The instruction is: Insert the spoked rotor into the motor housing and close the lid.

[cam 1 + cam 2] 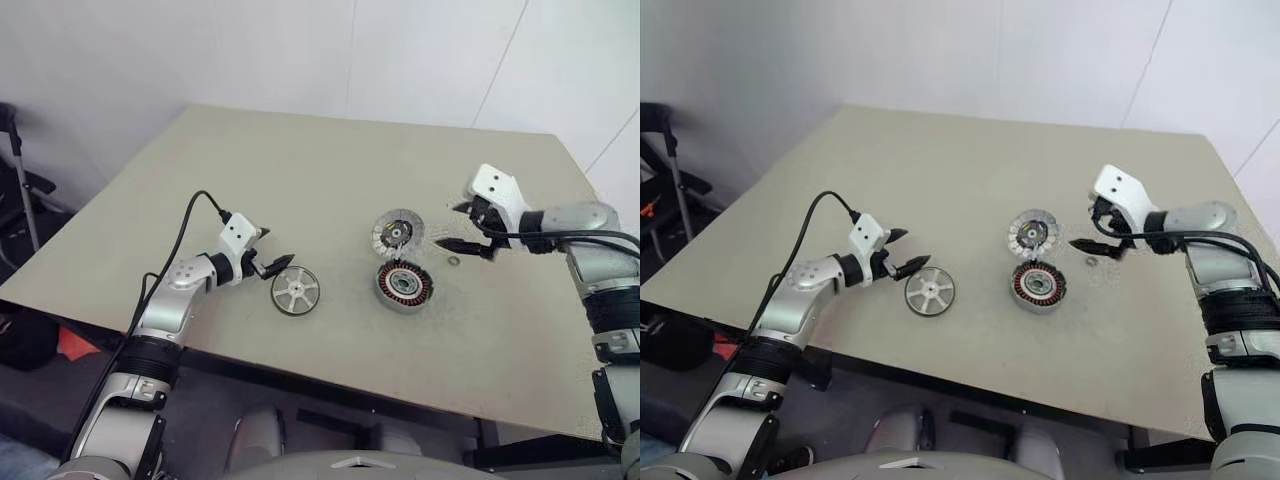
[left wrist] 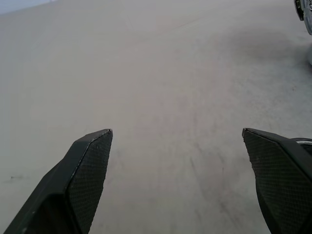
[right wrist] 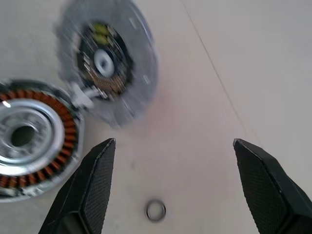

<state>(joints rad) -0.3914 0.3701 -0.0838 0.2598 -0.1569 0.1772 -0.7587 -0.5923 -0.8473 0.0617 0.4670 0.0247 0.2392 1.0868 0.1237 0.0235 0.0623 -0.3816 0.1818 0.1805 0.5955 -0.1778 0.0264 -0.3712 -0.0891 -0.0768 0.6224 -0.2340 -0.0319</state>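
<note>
Nearest on the desk (image 1: 300,180), the spoked rotor (image 1: 295,290) lies flat close to the front edge: a silver wheel with flat spokes, a small hub and a thick rim. The left tool (image 1: 270,250) hangs just beside its far left rim with jaws spread wide and nothing between them.

A little farther in and to the right sits the motor housing (image 1: 404,284), a short grey cup showing copper windings around a bright centre. The lid (image 1: 397,232) is swung open behind it, joined at the housing's edge and tilted up, with its dark, green-marked inside on show. A small metal ring (image 1: 454,261) lies loose on the desk just right of the housing. The right tool (image 1: 468,227) hovers over that ring, jaws wide and empty.

The risks, as I judge them: the rotor's thin flat profile may let the fingers skid off the rim and push it toward the desk edge, and the loose ring could be knocked away. A tilted rotor could jam on the windings.
</note>
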